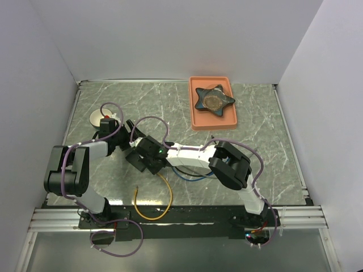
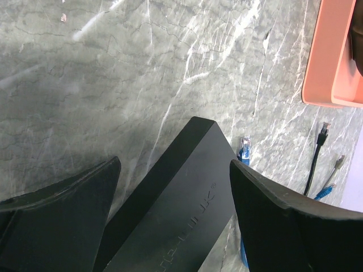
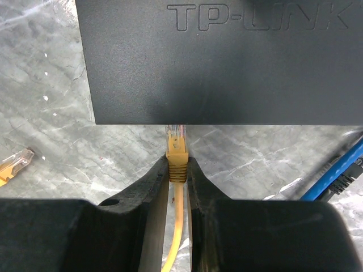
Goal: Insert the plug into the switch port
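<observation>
One yellow plug (image 3: 176, 148) matters here. It sits pinched by its boot in the right gripper (image 3: 177, 165), with its clear tip meeting the near long edge of the switch (image 3: 227, 62). The switch is a flat black box lying on the marbled table (image 3: 51, 96) near the middle of the workspace. The switch port itself is hidden under that edge, so I cannot tell whether the tip has entered a socket or only butts the housing.

The yellow cable (image 3: 174, 238) trails back between the right fingers. The left gripper (image 2: 174, 170) hangs over the box with its jaws spread wide on either side, holding nothing. Whether its pads touch the box walls cannot be told. A blue cable (image 3: 334, 170) lies just beside the box, and a spare plug (image 3: 14, 161) rests apart on the other side. Farther off stands an orange tray (image 1: 195, 122) holding a star-shaped object (image 1: 214, 100).

Several things could go wrong, in my judgement:
- With the box unclamped, a forward push may slide it instead of seating the plug.
- A tip slightly off the socket's line would jam on the housing.
- Because the grip is only on the boot, the plug could pivot or slip backwards under load.
- The trailing cable could drag the plug askew.
</observation>
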